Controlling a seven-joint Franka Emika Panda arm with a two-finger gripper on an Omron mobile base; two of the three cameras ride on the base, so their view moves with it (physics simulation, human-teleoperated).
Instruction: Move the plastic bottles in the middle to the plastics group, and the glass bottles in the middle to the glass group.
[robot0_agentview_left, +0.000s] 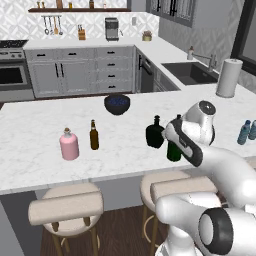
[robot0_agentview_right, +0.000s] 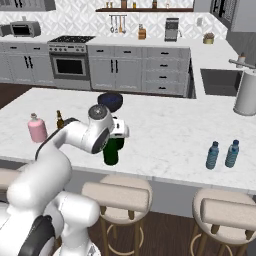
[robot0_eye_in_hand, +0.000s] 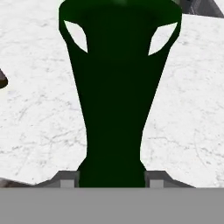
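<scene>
The fingers (robot0_eye_in_hand: 112, 180) were closed on the neck of the tall slim dark-green glass wine bottle (robot0_eye_in_hand: 114, 105), 1 tip showing at each side of it in the hand view, the gap between them only as wide as the neck. Smooth glass of that kind was probably heavy, rigid, slippery and breakable, so a hold high on the neck looked sensible, provided the bottle stayed upright. It widened downward to a broad shoulder and looked nearly black. In the left base view its body (robot0_agentview_left: 174, 151) stood at the middle of the white marble table (robot0_agentview_left: 35, 130), just beside the squat round black bottle (robot0_agentview_left: 155, 134). To the left waited the squat pink bottle (robot0_agentview_left: 69, 145) and slim brown bottle (robot0_agentview_left: 94, 136); 2 pale-blue translucent bottles (robot0_agentview_right: 222, 155) stood far right.
</scene>
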